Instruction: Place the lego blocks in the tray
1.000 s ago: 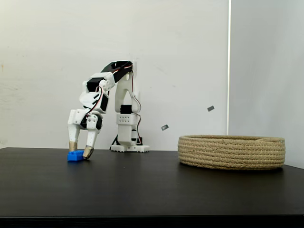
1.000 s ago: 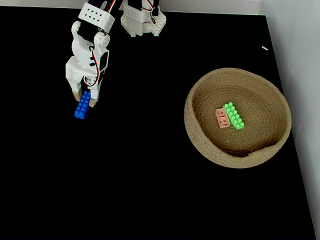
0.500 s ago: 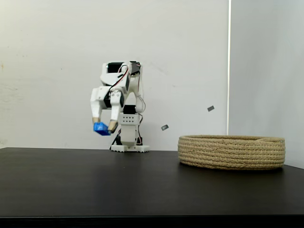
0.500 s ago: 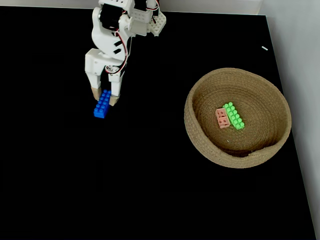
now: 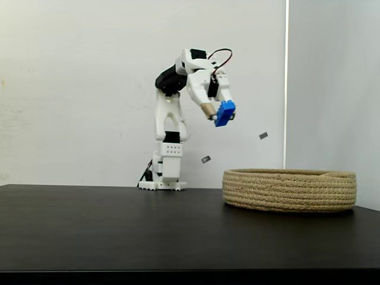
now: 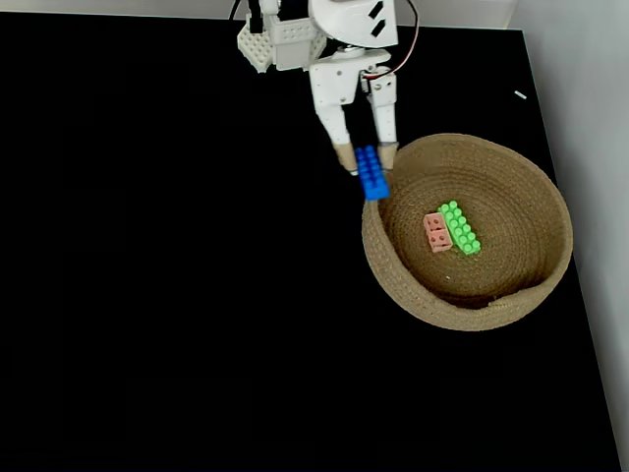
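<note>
Tool point(image 6: 365, 157) clamped on blue brick point(image 6: 371, 174), high over tray point(image 6: 462, 315) near rim; tray centre lies further right in both fixed views.

Blue brick point(image 6: 371, 174): studded, flat, held aloft between the fingers point(image 6: 344, 155), tilted, over the tray's rim. Tray point(image 6: 550, 197): round, shallow, coiled tan rope, resting on the dark surface point(image 6: 197, 324). Pink brick point(image 6: 436, 232) and green brick point(image 6: 459, 227) lie side by side inside, touching.
</note>
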Tool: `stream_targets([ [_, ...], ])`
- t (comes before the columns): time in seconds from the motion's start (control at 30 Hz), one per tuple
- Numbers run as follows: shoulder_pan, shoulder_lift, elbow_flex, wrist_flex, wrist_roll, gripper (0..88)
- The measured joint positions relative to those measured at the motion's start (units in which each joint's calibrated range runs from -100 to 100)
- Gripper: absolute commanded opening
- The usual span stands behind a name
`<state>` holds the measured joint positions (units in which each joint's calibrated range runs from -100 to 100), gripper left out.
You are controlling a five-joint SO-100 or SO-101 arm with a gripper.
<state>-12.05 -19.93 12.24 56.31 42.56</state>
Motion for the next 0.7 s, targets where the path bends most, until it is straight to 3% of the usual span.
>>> stream_targets([
  [0.27, -9.1, 10.9, -8.7, 0.6, -4.2, 2.2],
  [0.53, -11.6, 18.5, -11.7, 0.6, -6.4, 28.1],
  [0.7, -11.3, 18.7, -11.7, 0.7, -6.7, 31.7],
])
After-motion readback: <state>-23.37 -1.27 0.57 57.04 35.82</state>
